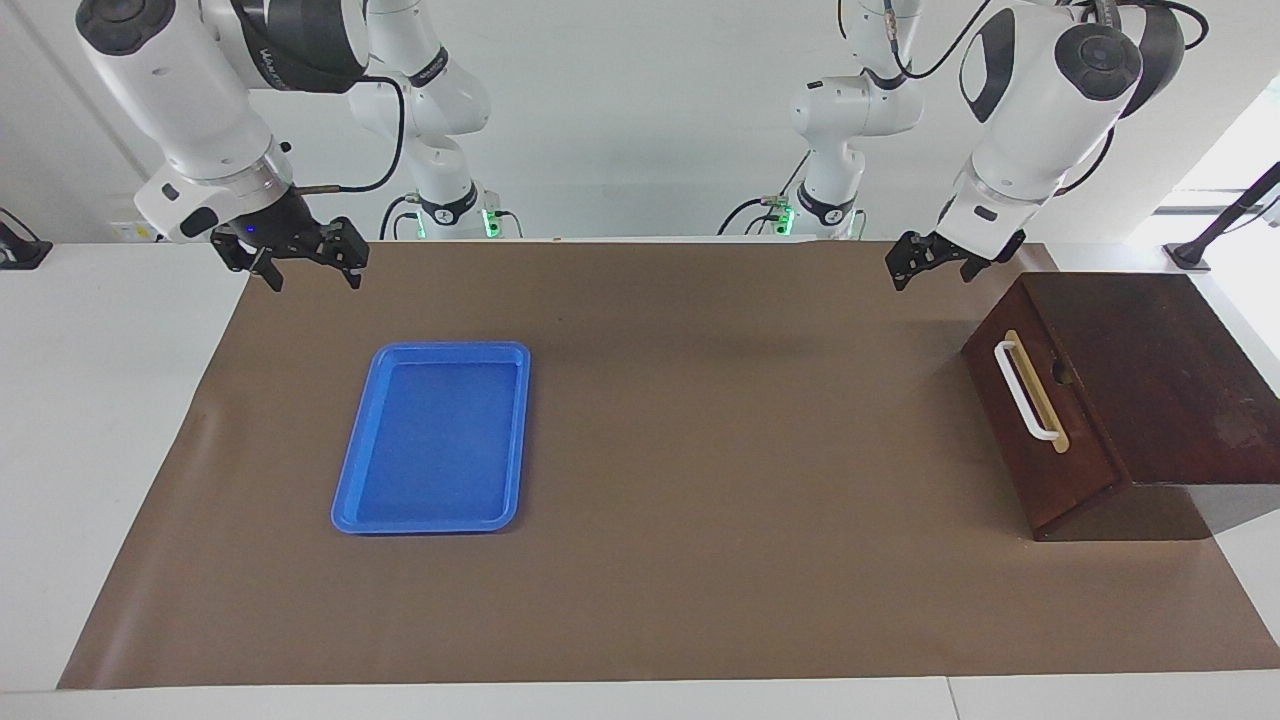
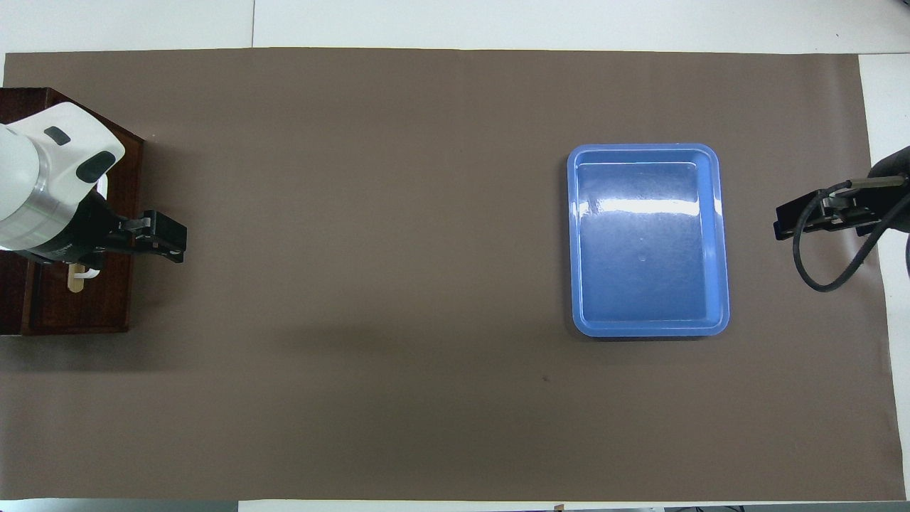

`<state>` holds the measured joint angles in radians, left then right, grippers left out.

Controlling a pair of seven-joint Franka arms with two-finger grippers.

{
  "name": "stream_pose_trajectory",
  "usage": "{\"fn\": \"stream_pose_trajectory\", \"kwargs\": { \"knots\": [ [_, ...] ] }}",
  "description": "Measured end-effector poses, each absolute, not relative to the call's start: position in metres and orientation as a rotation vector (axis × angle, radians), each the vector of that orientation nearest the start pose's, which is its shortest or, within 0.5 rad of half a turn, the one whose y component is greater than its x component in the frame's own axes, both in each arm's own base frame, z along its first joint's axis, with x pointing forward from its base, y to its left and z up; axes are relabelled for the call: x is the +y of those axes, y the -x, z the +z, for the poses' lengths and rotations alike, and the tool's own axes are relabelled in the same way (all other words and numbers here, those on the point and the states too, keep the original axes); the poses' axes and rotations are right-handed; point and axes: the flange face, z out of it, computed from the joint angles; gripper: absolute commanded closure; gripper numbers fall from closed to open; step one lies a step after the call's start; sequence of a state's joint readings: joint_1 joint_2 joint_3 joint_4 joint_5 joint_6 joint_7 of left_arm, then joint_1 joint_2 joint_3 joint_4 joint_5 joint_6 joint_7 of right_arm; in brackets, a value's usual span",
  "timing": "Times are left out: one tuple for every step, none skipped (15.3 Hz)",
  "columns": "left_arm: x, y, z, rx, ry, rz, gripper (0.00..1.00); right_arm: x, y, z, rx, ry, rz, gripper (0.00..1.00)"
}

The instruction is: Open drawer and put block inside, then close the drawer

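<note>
two end effectors point(image 1: 308, 262) point(image 1: 925, 262) wide, empty — brown mat point(image 1: 700, 480), white walls, drawer point(image 1: 1040, 420) closed

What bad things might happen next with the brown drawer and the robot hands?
No block shows anywhere, and the blue tray is empty, so there may be nothing to put in. The drawer is shut. The open left gripper hangs near its corner, so reaching for the white handle might bump it.

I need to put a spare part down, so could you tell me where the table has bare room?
The widest bare stretch of brown mat lies between the blue tray and the drawer cabinet. It is also bare farther from the robots than both. The left gripper hangs over the mat near the cabinet.
</note>
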<state>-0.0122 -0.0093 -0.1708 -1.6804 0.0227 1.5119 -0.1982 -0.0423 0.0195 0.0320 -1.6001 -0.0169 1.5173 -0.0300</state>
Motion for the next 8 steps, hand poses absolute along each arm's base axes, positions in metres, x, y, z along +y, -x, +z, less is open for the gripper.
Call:
{"fn": "stream_pose_trajectory", "kwargs": {
  "knots": [
    [-0.0946,-0.5317,0.5739,-0.015,3.08,0.232,0.0,-0.0077,-0.5528,0.5956,-0.031,3.151,0.162,0.0],
    [-0.0931,-0.5321,0.574,-0.007,3.081,0.231,0.0,-0.0077,-0.5528,0.5956,-0.031,3.151,0.162,0.0],
    [-0.0917,-0.5324,0.574,-0.002,3.082,0.231,0.0,-0.0078,-0.5528,0.5956,-0.031,3.151,0.162,0.0],
    [-0.0908,-0.5325,0.5741,0.001,3.082,0.231,0.0,-0.0078,-0.5528,0.5956,-0.031,3.151,0.162,0.0],
    [-0.0903,-0.5326,0.5744,0.002,3.083,0.23,0.0,-0.0078,-0.5528,0.5956,-0.031,3.151,0.162,0.0],
    [-0.0898,-0.5327,0.575,0.002,3.083,0.228,0.0,-0.0078,-0.5528,0.5956,-0.031,3.151,0.162,0.0],
    [-0.0893,-0.5328,0.5761,0.001,3.084,0.225,0.0,-0.0078,-0.5528,0.5956,-0.031,3.151,0.162,0.0],
    [-0.0891,-0.533,0.5773,0.0,3.084,0.221,0.0,-0.0078,-0.5528,0.5956,-0.031,3.151,0.162,0.0]
  ]
}}
